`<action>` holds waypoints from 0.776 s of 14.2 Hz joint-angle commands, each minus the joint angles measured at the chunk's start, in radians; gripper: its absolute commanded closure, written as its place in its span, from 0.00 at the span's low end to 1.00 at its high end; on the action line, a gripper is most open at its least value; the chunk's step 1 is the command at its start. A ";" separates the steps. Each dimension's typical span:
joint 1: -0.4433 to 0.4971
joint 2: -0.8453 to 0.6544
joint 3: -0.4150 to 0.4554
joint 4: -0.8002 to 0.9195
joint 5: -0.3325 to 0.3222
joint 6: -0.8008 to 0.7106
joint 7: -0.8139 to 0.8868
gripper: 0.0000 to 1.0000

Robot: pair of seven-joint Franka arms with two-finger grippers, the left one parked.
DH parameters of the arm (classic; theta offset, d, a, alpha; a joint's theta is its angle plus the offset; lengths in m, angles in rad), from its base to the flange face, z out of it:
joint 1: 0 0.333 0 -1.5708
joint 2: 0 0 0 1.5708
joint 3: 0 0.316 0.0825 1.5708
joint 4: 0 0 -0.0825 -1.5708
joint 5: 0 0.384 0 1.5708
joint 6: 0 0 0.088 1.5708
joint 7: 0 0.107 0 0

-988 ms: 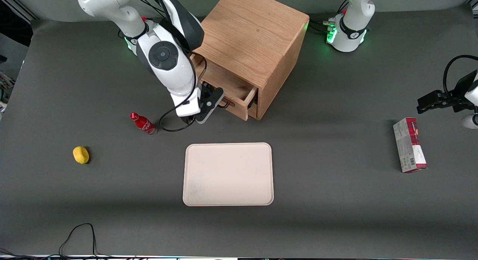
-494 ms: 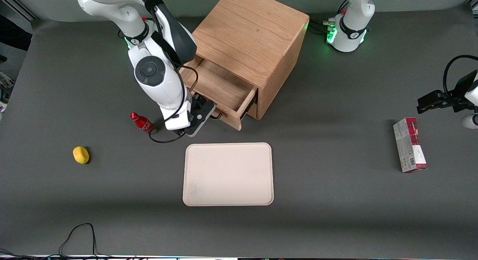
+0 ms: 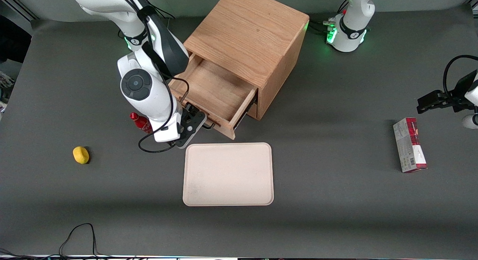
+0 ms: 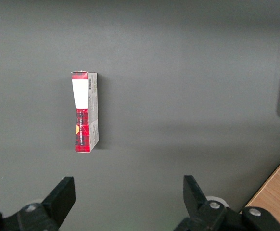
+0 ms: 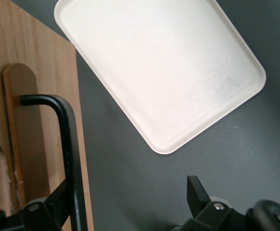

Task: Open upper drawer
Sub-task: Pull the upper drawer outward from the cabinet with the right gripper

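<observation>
The upper drawer (image 3: pixel 214 90) of the oak cabinet (image 3: pixel 250 36) stands pulled well out toward the front camera, with its bare wooden inside showing. My right gripper (image 3: pixel 199 122) is at the drawer's front, at the dark bar handle (image 3: pixel 207 125). In the right wrist view the gripper (image 5: pixel 128 192) is open. The handle (image 5: pixel 69 139) runs between the fingers, right against one of them, in front of the drawer front (image 5: pixel 29 57). The other finger (image 5: pixel 197 195) stands far off it. The lower drawer is hidden under the upper one.
A cream tray (image 3: pixel 227 174) lies just nearer the front camera than the drawer; it also shows in the right wrist view (image 5: pixel 164 67). A red bottle (image 3: pixel 140 121) lies beside the arm and a yellow object (image 3: pixel 81 154) sits farther out. A red box (image 3: pixel 409 144) lies toward the parked arm's end.
My right gripper has moved toward the front camera and the tray with the handle, and the upper drawer has slid much farther out of the cabinet.
</observation>
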 commanded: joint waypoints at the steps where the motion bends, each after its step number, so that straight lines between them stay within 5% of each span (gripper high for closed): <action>1: -0.025 0.031 0.002 0.053 -0.009 -0.025 -0.027 0.00; 11: -0.068 0.080 0.000 0.126 -0.009 -0.039 -0.063 0.00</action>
